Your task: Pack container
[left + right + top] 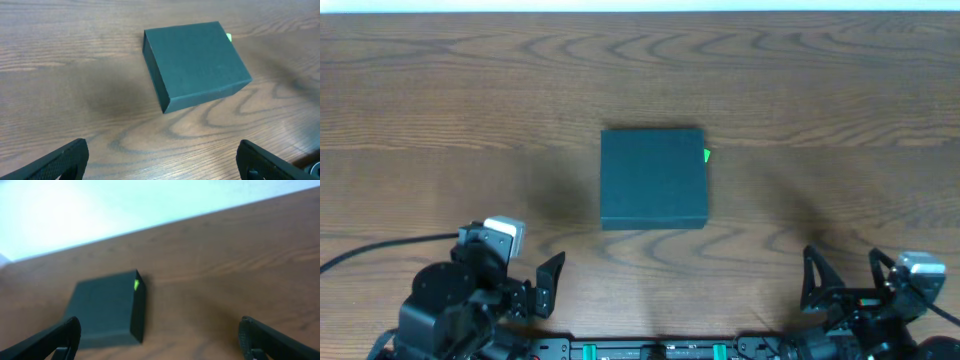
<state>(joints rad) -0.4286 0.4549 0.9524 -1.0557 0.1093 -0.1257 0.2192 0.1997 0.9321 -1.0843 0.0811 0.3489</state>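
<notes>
As both arms sit on the near side of the box [653, 178], the left gripper [161, 157] and the right gripper [847, 272] stand with jaws spread wide and empty, one to its near left, one to its near right. The box, dark teal with its lid down, lies flat on the wooden table [440, 100]. A small bright green bit [706, 154] shows at its far right edge.
</notes>
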